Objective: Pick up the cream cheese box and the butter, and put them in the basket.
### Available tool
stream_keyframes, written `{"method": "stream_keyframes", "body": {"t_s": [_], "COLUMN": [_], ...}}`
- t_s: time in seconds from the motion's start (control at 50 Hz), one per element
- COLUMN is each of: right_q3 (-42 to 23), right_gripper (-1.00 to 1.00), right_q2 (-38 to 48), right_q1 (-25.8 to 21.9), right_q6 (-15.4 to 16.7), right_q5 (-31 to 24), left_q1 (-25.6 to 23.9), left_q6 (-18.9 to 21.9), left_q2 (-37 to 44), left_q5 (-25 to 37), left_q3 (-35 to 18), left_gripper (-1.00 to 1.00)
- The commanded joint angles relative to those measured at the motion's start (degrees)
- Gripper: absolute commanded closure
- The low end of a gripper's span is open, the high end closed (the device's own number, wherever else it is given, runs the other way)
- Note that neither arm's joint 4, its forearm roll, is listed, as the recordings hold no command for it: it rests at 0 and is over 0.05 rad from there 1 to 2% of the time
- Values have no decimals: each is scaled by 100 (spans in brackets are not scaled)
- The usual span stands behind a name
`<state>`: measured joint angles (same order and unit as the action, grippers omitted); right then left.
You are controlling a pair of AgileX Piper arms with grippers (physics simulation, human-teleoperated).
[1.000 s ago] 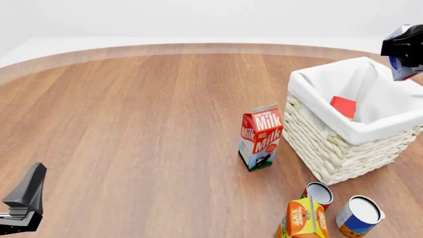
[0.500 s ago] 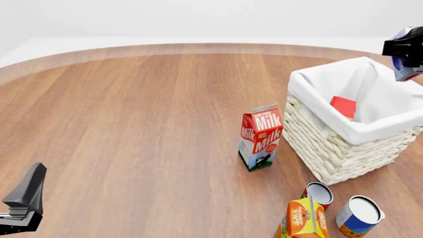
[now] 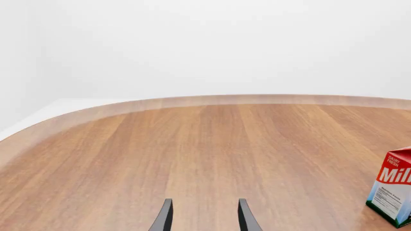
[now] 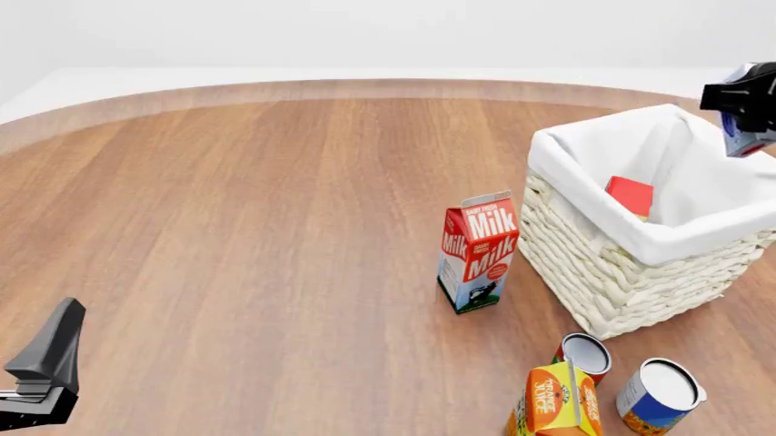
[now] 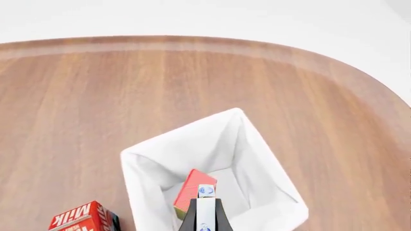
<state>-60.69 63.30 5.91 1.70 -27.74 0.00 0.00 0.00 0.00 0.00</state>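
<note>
Landmark: basket [image 4: 631, 272], white wicker with a cloth lining folded over the rim; every place below is given relative to it.
Butter [image 4: 630, 195]: red box already inside the basket, leaning against the lining.
Cream cheese box [image 4: 740, 136]: held in the air above the basket's far right rim, clamped in the right gripper [image 4: 735, 98]. In the right wrist view the box [image 5: 205, 209] sits edge-on between the fingers, over the open basket and just above the butter [image 5: 194, 190].
Right gripper state: closed onto the cream cheese box, thin faces pinched.
Left gripper [image 3: 204, 216]: well away from the basket, low over bare table [image 3: 192, 144]; fingers apart, nothing between them.
Bystanders: milk carton [image 4: 478, 250] upright just beside the basket's near left wall; orange juice carton [image 4: 555, 400] and two cans [image 4: 661, 395] nearer the camera than the basket.
Handling, judged: small cardboard box, probably light and fairly stiff, smooth printed faces that could slip; a grip across the narrow width, as held, suits it. A firm squeeze may dent it.
Stage, judged: one item in, second poised for release over the basket opening.
Risk, judged: the box could clip the rim if released too far off centre.
</note>
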Motion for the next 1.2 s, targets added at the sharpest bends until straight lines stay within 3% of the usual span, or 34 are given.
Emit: {"method": "stream_keyframes", "body": {"t_s": [0.02, 1.2], "right_q3": [1, -222], "right_gripper": [100, 100], "right_q2": [102, 908], "right_q1": [103, 417], "right_q6": [-44, 62], "right_q5": [138, 505], "left_q1": [0, 0], "left_q6": [0, 0], "left_q2": [0, 0], "left_q5": [0, 0], "left_q3": [0, 0], "left_gripper": [-100, -100]}}
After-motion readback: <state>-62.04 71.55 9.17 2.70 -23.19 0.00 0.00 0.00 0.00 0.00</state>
